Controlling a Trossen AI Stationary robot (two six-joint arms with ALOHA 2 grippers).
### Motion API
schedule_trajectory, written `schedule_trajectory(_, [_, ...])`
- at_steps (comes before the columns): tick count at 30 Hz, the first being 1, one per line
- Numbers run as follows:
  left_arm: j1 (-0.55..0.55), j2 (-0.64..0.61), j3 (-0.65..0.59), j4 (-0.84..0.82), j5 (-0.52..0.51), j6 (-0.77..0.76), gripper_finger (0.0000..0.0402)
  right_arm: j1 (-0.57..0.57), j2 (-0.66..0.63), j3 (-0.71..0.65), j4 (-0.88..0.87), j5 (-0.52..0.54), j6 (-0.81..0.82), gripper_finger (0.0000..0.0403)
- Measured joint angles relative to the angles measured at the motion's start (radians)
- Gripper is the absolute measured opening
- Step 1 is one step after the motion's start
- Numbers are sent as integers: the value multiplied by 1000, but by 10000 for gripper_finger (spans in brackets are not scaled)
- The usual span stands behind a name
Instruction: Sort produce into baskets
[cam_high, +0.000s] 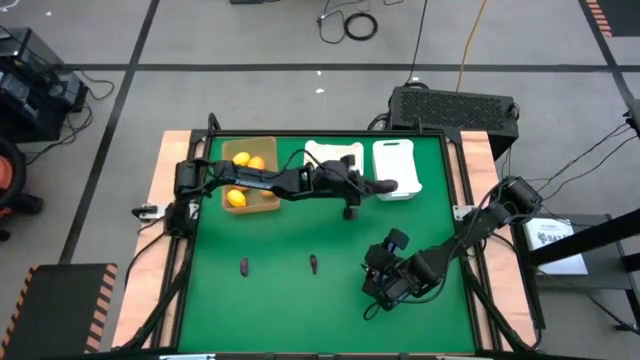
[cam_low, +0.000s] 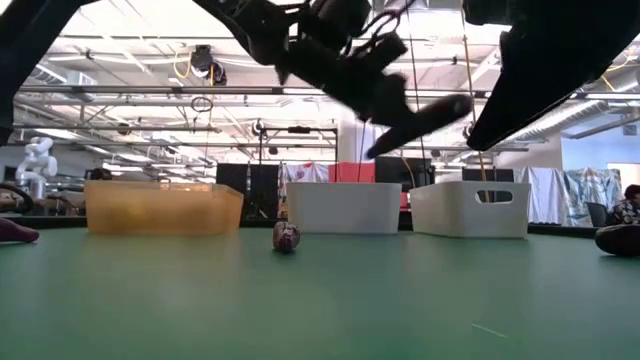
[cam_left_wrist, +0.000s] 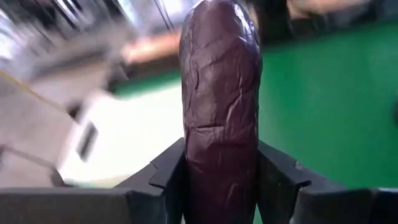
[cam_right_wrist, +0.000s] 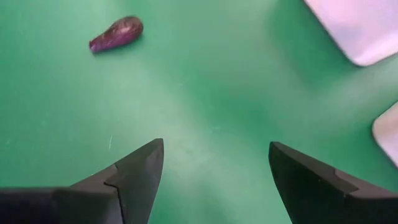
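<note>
Currently, going left to right in the high view: the tan tray (cam_high: 268, 204) is sitting at the back-left of the green table (cam_high: 300, 300) and is holding at least four orange-yellow fruits (cam_high: 234, 198). Two loose eggplants are lying on the mat near the front, one (cam_high: 244, 265) toward the left and another (cam_high: 313, 264) nearer the middle.

The left arm is reaching across the back of the table from the left. The left gripper (cam_high: 372, 186) is clamped on a dark purple eggplant (cam_left_wrist: 221, 93); its two fingers (cam_left_wrist: 165, 177) are pressing the stem end from both sides, and the long axis is running straight out past the tips. In the high view the free end is pointing right, and is overlapping the near left edge of the right white bin (cam_high: 398, 160), with the middle white bin (cam_high: 322, 152) mostly under the wrist. Judgement: the release turns on whether the piece is fully over the right bin; only its tip appears to be, so a little more travel rightward and back seems needed.

The right gripper (cam_right_wrist: 214, 171) is waiting front-right, fingers spread and holding nothing, over bare mat.
</note>
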Motion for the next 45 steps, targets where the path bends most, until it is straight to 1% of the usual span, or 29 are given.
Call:
schedule_trajectory(5, [38,55,11,216,5,-51,152,1,0,2,-13,-101,30,281])
schedule_trajectory(8, [64,99,87,264,35,-46,152,3,0,2,-24,-151,77,281])
schedule_trajectory(10, [78,139,155,246,61,-63,152,7,0,2,-35,-168,109,281])
schedule_trajectory(13, [90,221,279,185,103,-129,152,12,0,2,-38,-179,163,281])
schedule_trajectory(17, [92,315,460,75,110,-149,153,20,0,2,-37,-180,239,281])
schedule_trajectory(19, [92,356,526,44,110,-135,153,26,0,2,-35,-180,276,281])
schedule_trajectory(21, [94,392,562,22,109,-75,153,30,0,2,-35,-185,306,281])
schedule_trajectory(24, [101,421,584,15,109,-41,153,34,0,2,-33,-220,347,281])
schedule_trajectory(28, [119,414,588,25,108,-43,153,33,0,2,-29,-255,407,281])
schedule_trajectory(31, [130,416,589,32,104,-44,153,33,0,2,-25,-255,439,281])
schedule_trajectory(36, [140,416,588,53,55,-44,153,33,0,2,-8,-256,489,281])
schedule_trajectory(45, [140,417,588,57,53,-45,155,33,0,2,44,-255,497,281])
